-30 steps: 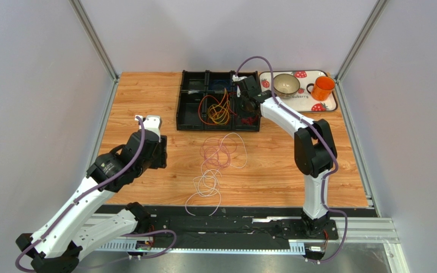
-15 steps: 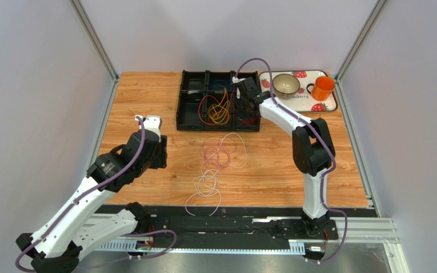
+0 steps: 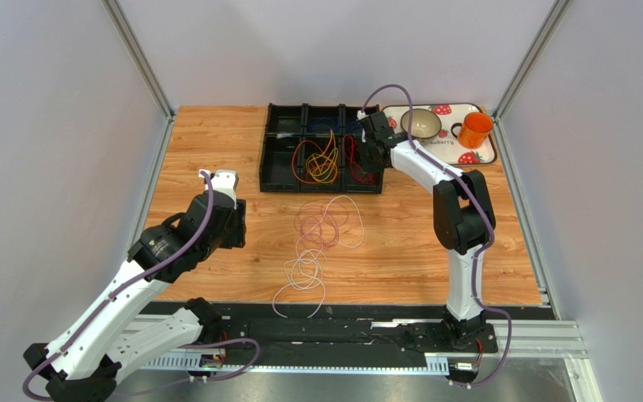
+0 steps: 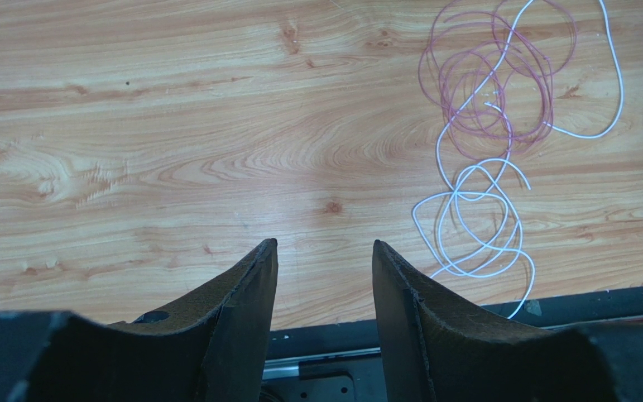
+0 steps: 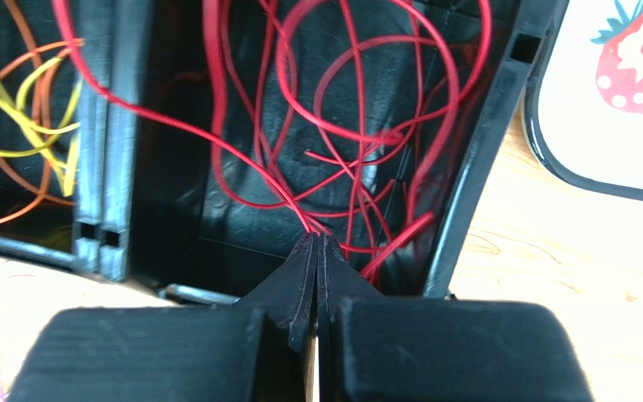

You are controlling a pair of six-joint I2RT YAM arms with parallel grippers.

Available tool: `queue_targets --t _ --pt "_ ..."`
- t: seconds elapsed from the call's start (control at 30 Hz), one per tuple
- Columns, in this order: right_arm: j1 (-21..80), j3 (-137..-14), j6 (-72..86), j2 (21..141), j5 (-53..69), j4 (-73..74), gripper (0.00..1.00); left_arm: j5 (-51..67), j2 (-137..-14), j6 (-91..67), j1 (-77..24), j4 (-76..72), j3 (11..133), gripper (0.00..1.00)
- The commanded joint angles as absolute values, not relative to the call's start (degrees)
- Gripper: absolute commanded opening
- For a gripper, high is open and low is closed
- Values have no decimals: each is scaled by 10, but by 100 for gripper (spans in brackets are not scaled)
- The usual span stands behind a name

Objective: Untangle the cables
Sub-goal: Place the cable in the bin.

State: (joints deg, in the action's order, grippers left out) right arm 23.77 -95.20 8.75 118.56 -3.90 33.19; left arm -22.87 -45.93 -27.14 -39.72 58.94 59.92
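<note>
A tangle of purple cable and white cable lies on the table's middle; both show in the left wrist view, purple above white. My left gripper is open and empty, left of the tangle. My right gripper is shut on a red cable, over the right front compartment of the black tray. Orange and yellow cables fill the middle compartment, and they also show in the right wrist view. A blue cable lies in a back compartment.
A strawberry-print tray at the back right holds a bowl and an orange mug. Its corner shows in the right wrist view. A black rail runs along the near edge.
My right gripper has moved right, from the tray's middle divider to the tray's right compartment, drawing the red cable with it. The left arm has not moved.
</note>
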Motion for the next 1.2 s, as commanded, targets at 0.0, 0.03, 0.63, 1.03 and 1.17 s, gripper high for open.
queue_targets --t 0.0,0.03,0.63,1.03,1.17 --pt "227 -970 102 1195 -54 322 0 -233 -460 -274 -395 585 599 54" --pt "224 -969 105 1195 -54 323 0 -233 -461 -274 -395 585 599 54" --pt "217 -1016 173 1244 -75 352 0 -235 -463 -276 -395 587 599 54" --pt "237 -1048 161 1231 -93 389 2 -235 -459 -277 -396 587 599 54" --pt "242 -1063 158 1211 -93 410 20 -235 -456 -276 -395 587 599 54"
